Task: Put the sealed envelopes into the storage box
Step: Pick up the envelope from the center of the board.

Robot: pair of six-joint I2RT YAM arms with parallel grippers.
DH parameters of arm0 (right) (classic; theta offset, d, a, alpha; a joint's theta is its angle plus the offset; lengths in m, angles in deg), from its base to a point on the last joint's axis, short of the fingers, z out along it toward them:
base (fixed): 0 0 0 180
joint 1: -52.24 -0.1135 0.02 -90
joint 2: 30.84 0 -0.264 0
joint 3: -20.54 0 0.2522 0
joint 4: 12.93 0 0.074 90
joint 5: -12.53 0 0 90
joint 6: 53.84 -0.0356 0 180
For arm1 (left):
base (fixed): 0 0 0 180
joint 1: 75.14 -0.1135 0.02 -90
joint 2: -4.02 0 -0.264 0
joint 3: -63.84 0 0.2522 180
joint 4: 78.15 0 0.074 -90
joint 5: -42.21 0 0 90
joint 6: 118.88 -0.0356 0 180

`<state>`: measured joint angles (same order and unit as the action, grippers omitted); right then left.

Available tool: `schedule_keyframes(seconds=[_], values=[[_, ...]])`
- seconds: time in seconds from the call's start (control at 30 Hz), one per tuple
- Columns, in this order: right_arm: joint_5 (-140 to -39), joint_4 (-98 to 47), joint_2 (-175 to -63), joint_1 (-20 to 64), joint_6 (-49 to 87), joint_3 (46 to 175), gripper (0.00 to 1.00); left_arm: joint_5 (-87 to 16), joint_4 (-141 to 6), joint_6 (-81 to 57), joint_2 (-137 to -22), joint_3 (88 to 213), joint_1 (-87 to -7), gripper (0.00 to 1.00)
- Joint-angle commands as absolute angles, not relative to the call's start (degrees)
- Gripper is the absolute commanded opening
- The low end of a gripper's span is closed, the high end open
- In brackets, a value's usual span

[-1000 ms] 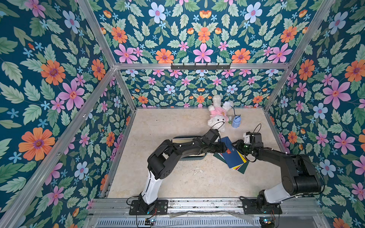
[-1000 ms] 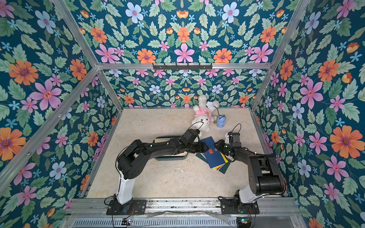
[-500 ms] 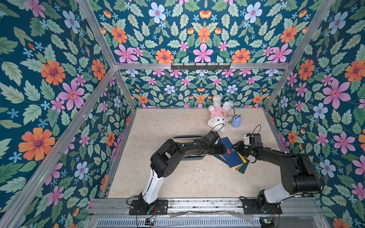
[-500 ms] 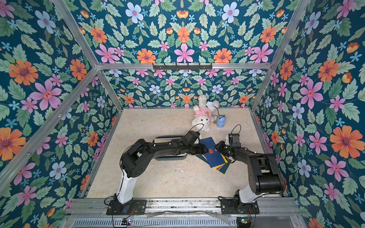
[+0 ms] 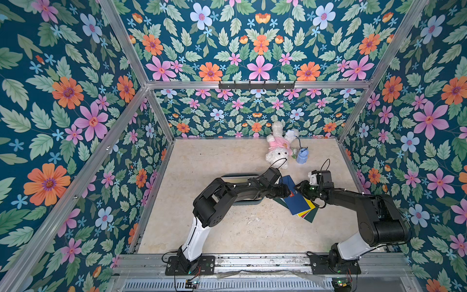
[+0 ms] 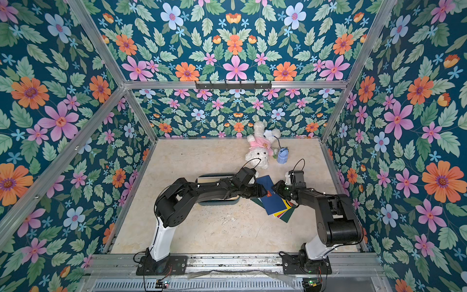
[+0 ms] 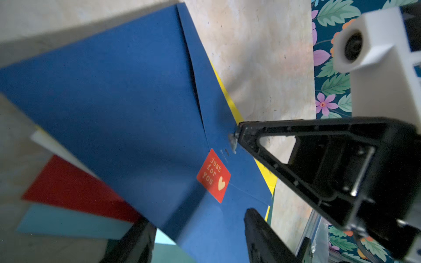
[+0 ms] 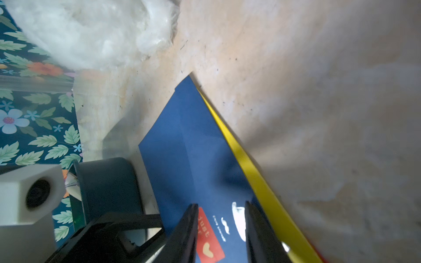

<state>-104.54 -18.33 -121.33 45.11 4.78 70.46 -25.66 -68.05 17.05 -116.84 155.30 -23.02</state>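
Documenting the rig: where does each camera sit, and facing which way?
Both top views: high over the front rail, looking down at the table; left arm and right arm whole.
Left wrist: on the left arm, looking along its jaws at the navy envelope; the right arm's jaw and white camera show opposite.
Right wrist: on the right arm, looking along its jaws at that envelope, plush rabbit beyond.
Shared: both wrist views show the envelope's red sticker.

Navy envelope point(image 5: 294, 196) topmost, red sticker point(image 7: 213, 175) with cream lettering and heart. Under it: yellow envelope point(image 8: 262, 191), dark green envelope point(image 5: 311, 217), red envelope point(image 7: 75, 189), light blue envelope point(image 7: 68, 224). Storage box point(image 5: 237, 175) dark teal. Tabletop point(image 5: 227, 227) beige, marbled. Plush rabbit point(image 5: 278, 153) white, pink top. Walls point(image 5: 75, 101) teal, pink-orange-blue flowers, green leaves
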Motion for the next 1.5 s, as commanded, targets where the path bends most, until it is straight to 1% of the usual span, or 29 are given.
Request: schedule_keyframes(seconds=[0.0,0.33,0.4,0.43,0.53,0.73,0.77,0.87,0.93,1.07,1.17,1.37,1.47], values=[[-106.32,-19.94,-121.58,44.92,5.00,70.55,0.39,-25.20,-69.14,16.89,-117.01,155.56,-23.11,0.66],[-107.83,-19.59,-123.49,43.85,4.82,70.60,0.38,-25.63,-70.28,17.17,-115.33,154.07,-23.12,0.64],[-108.03,-19.92,-123.65,43.28,5.04,70.86,0.37,-25.56,-70.45,17.22,-115.23,154.08,-23.11,0.60],[-108.26,-19.82,-123.65,43.07,5.02,70.87,0.37,-25.49,-70.45,17.23,-115.25,154.07,-23.11,0.55],[-108.47,-20.05,-123.98,42.67,5.13,71.23,0.37,-25.60,-70.30,17.18,-115.51,154.16,-23.11,0.47],[-108.09,-19.84,-124.07,42.66,5.13,71.07,0.37,-28.27,-66.84,15.86,-115.27,154.49,-23.11,0.46],[-108.05,-19.84,-124.22,42.66,5.14,71.06,0.37,-28.44,-66.72,15.72,-115.17,154.42,-23.11,0.44],[-108.05,-19.61,-124.37,42.68,5.04,71.09,0.37,-28.20,-66.74,15.71,-115.31,154.51,-23.11,0.34],[-108.05,-19.73,-124.43,42.66,5.07,71.13,0.37,-28.05,-66.77,15.61,-115.33,154.75,-23.11,0.24],[-108.14,-19.76,-124.29,42.66,5.13,71.34,0.37,-28.34,-66.25,15.30,-115.42,155.34,-23.11,0.09],[-108.22,-19.89,-124.19,42.66,5.13,71.57,0.37,-28.52,-66.00,15.26,-115.47,155.61,-23.11,0.01],[-108.05,-18.92,-120.69,42.73,5.13,71.69,0.38,-28.82,-65.49,13.99,-114.48,155.38,-23.11,0.00],[-107.40,-17.86,-117.24,43.03,4.78,71.66,0.43,-28.13,-65.86,12.06,-113.22,155.45,-23.18,0.00]])
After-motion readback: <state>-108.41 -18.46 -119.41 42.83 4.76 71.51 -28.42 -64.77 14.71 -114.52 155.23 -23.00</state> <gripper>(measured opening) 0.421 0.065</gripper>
